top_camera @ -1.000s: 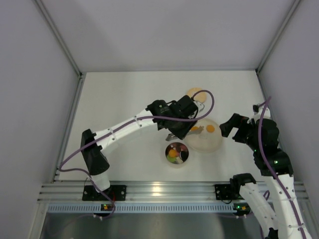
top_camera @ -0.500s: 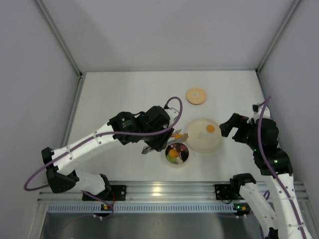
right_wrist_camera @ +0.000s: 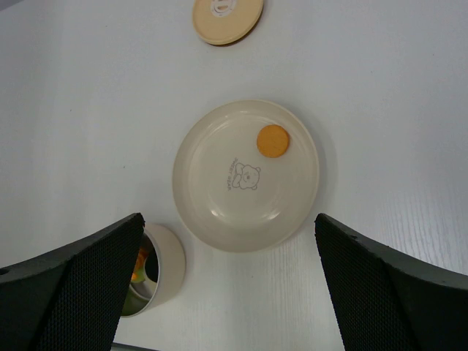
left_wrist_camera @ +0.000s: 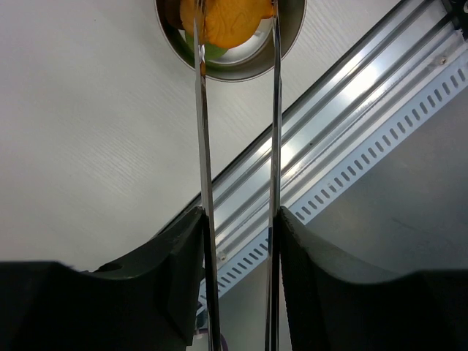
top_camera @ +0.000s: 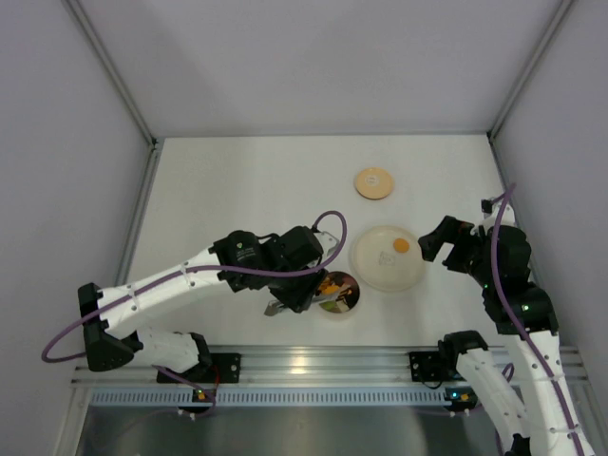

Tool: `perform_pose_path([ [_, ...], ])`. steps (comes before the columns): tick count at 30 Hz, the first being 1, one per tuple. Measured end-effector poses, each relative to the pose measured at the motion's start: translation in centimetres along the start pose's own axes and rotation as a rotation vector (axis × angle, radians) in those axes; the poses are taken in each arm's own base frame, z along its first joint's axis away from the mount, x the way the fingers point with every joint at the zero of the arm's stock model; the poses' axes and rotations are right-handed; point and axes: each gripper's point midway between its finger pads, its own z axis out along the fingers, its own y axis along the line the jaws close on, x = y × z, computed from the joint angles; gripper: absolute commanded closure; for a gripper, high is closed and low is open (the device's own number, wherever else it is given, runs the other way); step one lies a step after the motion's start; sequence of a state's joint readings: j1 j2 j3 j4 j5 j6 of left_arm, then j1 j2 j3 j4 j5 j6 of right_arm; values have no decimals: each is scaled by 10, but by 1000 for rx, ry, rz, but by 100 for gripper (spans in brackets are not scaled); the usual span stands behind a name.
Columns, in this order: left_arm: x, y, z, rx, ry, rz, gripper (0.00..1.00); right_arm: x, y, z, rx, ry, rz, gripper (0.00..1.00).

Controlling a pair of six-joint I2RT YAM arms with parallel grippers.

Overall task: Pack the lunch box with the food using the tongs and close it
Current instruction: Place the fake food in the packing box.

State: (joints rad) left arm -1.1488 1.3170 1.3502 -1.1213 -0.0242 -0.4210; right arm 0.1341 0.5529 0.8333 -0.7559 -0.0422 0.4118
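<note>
**Orange piece over the lunch box: a release that could miss**

Top view. The left gripper (top_camera: pixel 302 283) sits at lower centre, clamped on the tongs (top_camera: pixel 278 307). Their tips reach right over the lunch box (top_camera: pixel 355 296). The cream plate (top_camera: pixel 380 273) lies just right of the box, with one orange slice (top_camera: pixel 402 245) on it. The wooden lid (top_camera: pixel 373 182) lies well apart, higher in the frame. The right gripper (top_camera: pixel 432 239) hangs at right centre with its jaws spread wide, holding nothing.

Left wrist view. My black fingers (left_wrist_camera: pixel 172 270) at the bottom press the two tong arms (left_wrist_camera: pixel 202 161) inward. At the top edge an orange piece (left_wrist_camera: pixel 230 20) sits between the tips, above the box mouth (left_wrist_camera: pixel 291 33) and a green ball (left_wrist_camera: pixel 212 50). I cannot tell whether the tips are pinching it. The risks, as I judge them:
- The piece could cling to one arm and ride back out.
- A tip could catch the rim and shove the box toward the rail (left_wrist_camera: pixel 344 102) at right.
- The thin arms could slip in my grip.

Right wrist view. My fingers (right_wrist_camera: pixel 80 285) frame the lower corners. The plate (right_wrist_camera: pixel 219 208) is at centre, the slice (right_wrist_camera: pixel 273 140) at its upper right, the lid (right_wrist_camera: pixel 227 16) at the top edge and the box (right_wrist_camera: pixel 170 267) at lower left. The flat slice may be hard to pinch.
</note>
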Motion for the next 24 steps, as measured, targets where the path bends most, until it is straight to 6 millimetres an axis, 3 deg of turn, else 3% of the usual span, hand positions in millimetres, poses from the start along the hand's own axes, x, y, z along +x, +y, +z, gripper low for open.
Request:
perform_pose_path([
  [3,0,-2,0,3,0,-1,46,0,0,0,0,0,0,1],
  [9,-1,-2,-1,2,-3,0,45,0,0,0,0,0,0,1],
  [14,-13,-5,-11,5,-48,2,45,0,0,0,0,0,0,0],
  [20,-51,-15,-31,13,-149,0,44,0,0,0,0,0,1,1],
  [24,-85,-22,-25,-16,-189,5,42,-1,-1,0,8,-4,4,0],
])
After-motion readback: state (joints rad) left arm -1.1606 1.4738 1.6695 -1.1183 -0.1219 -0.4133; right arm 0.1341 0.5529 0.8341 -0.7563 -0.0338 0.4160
